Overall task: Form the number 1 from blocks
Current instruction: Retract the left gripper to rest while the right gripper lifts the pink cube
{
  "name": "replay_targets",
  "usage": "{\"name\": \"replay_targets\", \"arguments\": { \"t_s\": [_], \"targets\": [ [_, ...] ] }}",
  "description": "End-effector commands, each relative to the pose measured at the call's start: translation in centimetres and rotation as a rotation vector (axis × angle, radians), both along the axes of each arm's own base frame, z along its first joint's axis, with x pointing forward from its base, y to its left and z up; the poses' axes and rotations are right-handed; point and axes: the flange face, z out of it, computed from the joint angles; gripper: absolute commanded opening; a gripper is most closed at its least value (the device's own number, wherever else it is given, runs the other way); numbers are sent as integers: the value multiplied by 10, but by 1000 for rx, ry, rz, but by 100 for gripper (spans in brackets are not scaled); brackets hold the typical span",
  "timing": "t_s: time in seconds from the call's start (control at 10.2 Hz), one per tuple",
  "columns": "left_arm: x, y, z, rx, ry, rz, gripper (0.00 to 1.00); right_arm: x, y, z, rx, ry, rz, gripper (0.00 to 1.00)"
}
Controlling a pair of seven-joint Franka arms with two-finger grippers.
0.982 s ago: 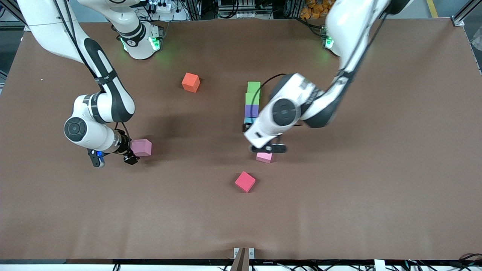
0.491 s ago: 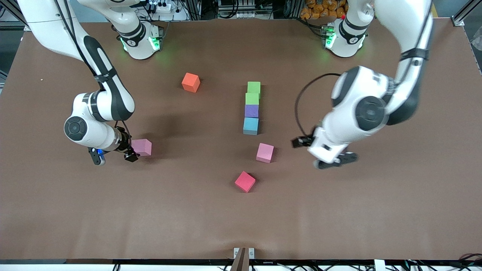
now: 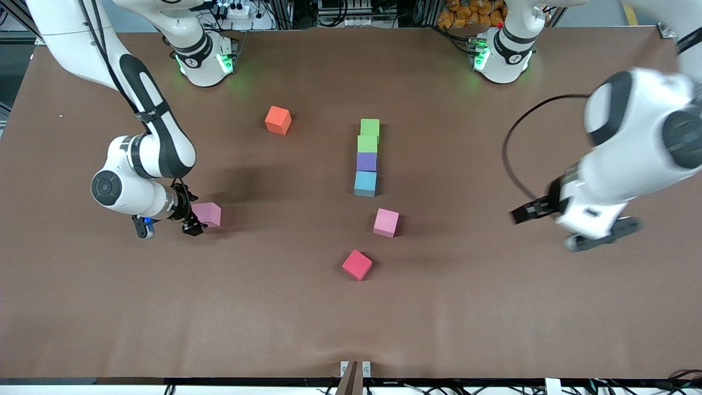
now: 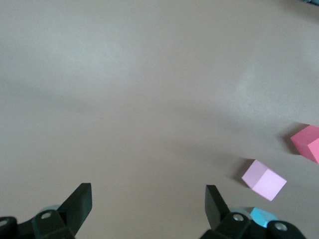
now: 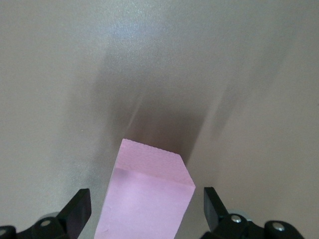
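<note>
Two green blocks point(image 3: 370, 127) point(image 3: 367, 144), a purple block point(image 3: 366, 162) and a light blue block point(image 3: 365, 183) lie touching in one straight line at mid-table. A pink block point(image 3: 386, 222) point(image 4: 264, 179) and a red block point(image 3: 357, 264) point(image 4: 306, 142) lie loose, nearer the front camera than the line. The orange block point(image 3: 278, 120) sits alone toward the right arm's base. My right gripper point(image 3: 193, 216) point(image 5: 144, 211) is low and open, its fingers either side of a second pink block point(image 3: 208, 214) point(image 5: 149, 199) with gaps showing. My left gripper point(image 3: 600, 235) point(image 4: 148, 204) hangs open and empty over bare table at the left arm's end.
The brown table point(image 3: 493, 307) is bare around the blocks. Both arm bases point(image 3: 205, 57) point(image 3: 502, 52) stand along the edge farthest from the front camera.
The left arm has swung from over the loose pink block by the line out toward its own end of the table. The right gripper has edged slightly closer round its pink block.
</note>
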Motion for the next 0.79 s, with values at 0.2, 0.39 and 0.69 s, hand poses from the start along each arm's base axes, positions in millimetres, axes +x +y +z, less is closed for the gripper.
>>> {"name": "replay_targets", "arguments": {
  "t_s": [0.2,0.39,0.69],
  "targets": [
    [-25,76,44,46,-7,-117,100,1,5,-14,5,-37,-19,5],
    [-27,97,49,51,-7,-142,100,1,21,-14,6,-50,16,0],
    [-41,112,73,54,-20,-145,100,-21,136,0,16,-68,312,0]
  ]
}}
